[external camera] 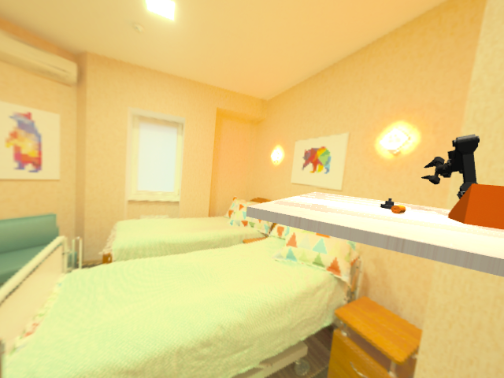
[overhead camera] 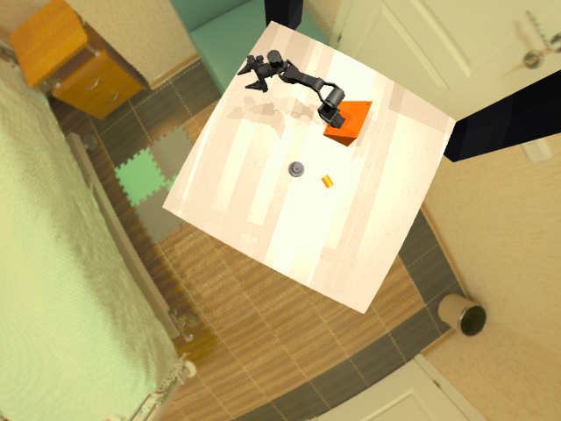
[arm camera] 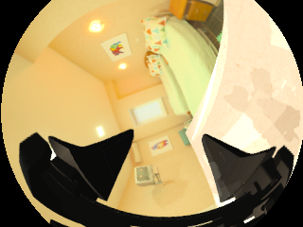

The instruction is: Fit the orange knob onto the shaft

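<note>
The orange knob (overhead camera: 327, 181) (external camera: 398, 209) lies on its side on the table, a short way from the pedestal. The round dark pedestal (overhead camera: 290, 173) (external camera: 385, 205) stands on the table with its shaft (overhead camera: 296, 167) (external camera: 390, 200) pointing up. The shaft is bare, and its flat side cannot be made out. My gripper (overhead camera: 243, 80) (external camera: 423, 172) (arm camera: 168, 133) is open and empty. It is raised above the table near one edge, well away from the knob and pedestal. Neither of them shows in the wrist view.
An orange wedge-shaped block (overhead camera: 358, 118) (external camera: 484, 205) sits at the arm's base. The pale table (overhead camera: 316, 235) (external camera: 325, 209) carries the arm, block, pedestal and knob. Beds, a cabinet and a waste bin (overhead camera: 458, 312) stand beyond the table.
</note>
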`<action>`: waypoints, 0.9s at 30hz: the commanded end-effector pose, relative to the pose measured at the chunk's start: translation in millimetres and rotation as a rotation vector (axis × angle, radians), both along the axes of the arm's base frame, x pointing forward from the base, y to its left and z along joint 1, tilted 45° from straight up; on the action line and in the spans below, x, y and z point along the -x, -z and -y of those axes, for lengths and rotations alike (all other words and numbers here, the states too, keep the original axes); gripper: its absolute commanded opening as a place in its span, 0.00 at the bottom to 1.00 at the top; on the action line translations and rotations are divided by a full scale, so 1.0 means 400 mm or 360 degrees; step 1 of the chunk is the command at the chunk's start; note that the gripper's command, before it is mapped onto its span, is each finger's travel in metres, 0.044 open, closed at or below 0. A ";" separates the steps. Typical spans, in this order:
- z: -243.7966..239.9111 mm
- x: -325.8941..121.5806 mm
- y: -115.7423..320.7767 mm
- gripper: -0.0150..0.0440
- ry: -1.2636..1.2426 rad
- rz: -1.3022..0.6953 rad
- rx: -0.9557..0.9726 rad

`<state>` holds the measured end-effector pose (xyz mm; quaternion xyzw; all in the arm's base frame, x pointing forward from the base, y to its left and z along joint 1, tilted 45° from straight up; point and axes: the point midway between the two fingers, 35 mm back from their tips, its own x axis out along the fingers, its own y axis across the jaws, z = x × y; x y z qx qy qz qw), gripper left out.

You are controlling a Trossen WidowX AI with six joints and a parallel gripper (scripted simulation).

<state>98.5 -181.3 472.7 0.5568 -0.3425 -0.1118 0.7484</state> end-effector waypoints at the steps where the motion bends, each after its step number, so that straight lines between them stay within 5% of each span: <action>1: 0.003 -0.002 0.000 0.98 -0.0004 0.0007 -0.0001; 16: 0.149 -0.306 0.089 1.00 -0.0299 0.0425 -0.0309; 27: 0.004 -0.640 0.277 1.00 -0.0439 0.0442 -0.0654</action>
